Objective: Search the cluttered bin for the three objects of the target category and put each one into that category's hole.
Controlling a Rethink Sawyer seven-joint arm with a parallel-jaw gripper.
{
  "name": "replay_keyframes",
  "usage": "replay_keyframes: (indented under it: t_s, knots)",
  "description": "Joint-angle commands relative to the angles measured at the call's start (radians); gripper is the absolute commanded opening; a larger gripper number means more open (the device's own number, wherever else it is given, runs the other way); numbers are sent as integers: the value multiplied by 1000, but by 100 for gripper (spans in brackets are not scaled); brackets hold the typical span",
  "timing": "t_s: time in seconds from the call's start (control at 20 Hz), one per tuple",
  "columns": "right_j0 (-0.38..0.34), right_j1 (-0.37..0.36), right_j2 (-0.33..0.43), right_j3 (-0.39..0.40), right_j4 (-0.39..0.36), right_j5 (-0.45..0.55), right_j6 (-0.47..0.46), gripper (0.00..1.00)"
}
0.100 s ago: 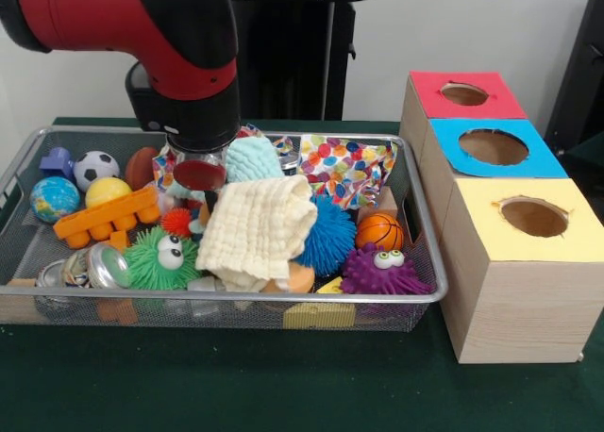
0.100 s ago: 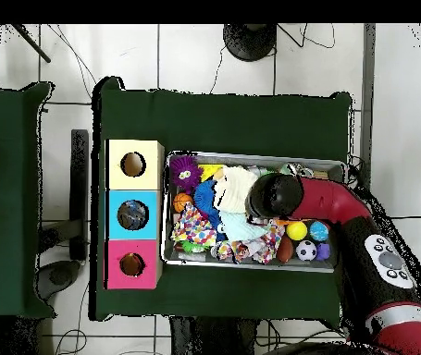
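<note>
The cream cloth (image 1: pixel 257 232) lies folded in the middle of the wire bin (image 1: pixel 427 232), draped over the blue spiky ball (image 1: pixel 330 236). We judge a grab here could drag neighbours along (the green googly-eyed ball (image 1: pixel 160 259) sits just beside it) or snag only one fold. The gripper (image 1: pixel 199 175) hangs low at the cloth's left edge; we cannot tell how its jaws stand. The yellow box (image 1: pixel 514 267) waits right beside the bin.
</note>
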Motion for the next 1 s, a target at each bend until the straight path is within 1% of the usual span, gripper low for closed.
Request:
replay_keyframes:
  t_s: [0.05, 0.1, 0.15, 0.2, 0.3, 0.6, 0.7, 0.8, 1.0]
  knots:
    - [-22, 52, 61, 15, 23, -113, 163, 0]
    - [-37, 39, 105, 32, 6, -130, 83, 0]
    - [-36, 26, 105, 38, 9, -129, 87, 0]
    - [-29, 10, 89, 43, 28, -119, 134, 0]
    - [-29, -15, 87, 58, 44, -112, 159, 0]
    - [-21, -62, 83, 82, 38, -98, 147, 0]
    - [-17, -97, 81, 99, 36, -82, 139, 0]
    - [-9, -141, 73, 116, 48, -53, 150, 0]
    - [14, -202, 60, 132, 72, -4, 171, 0]
